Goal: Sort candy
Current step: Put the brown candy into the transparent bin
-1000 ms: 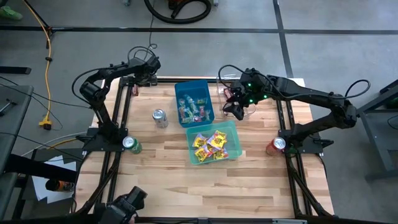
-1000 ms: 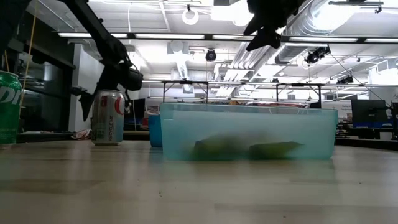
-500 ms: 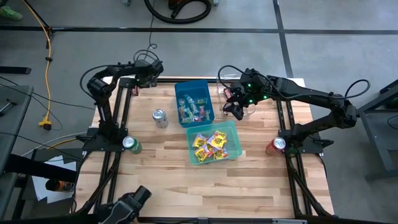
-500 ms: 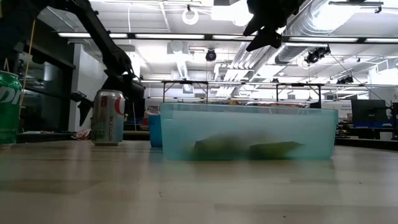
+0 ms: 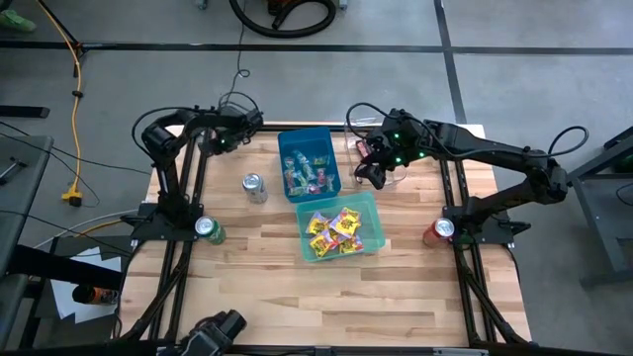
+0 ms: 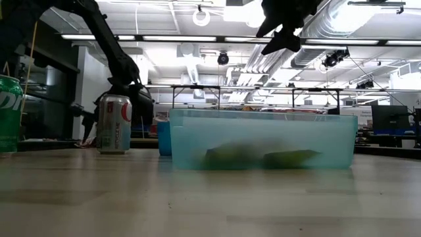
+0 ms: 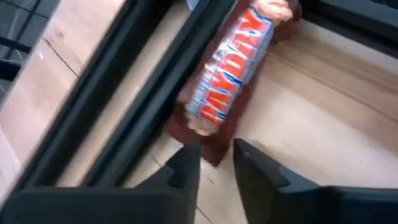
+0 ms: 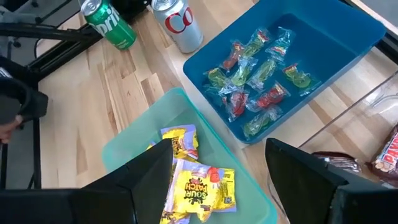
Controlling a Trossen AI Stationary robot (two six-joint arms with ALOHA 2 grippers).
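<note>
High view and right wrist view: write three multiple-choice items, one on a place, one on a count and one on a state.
1. Where do the yellow packets lie?
A) loose on the wood
B) in the teal bin
C) stacked on a can

2. How many drink cans stand on the table?
A) two
B) four
C) three

3. How is the right gripper?
A) open and empty
B) shut on a yellow packet
C) shut on a can

Key:
1 B, since the high view shows the packets all inside the teal walls.
2 C, since there is a silver can, a green can and a red can.
3 A, since the right wrist view shows its fingers spread wide with nothing between them.
</note>
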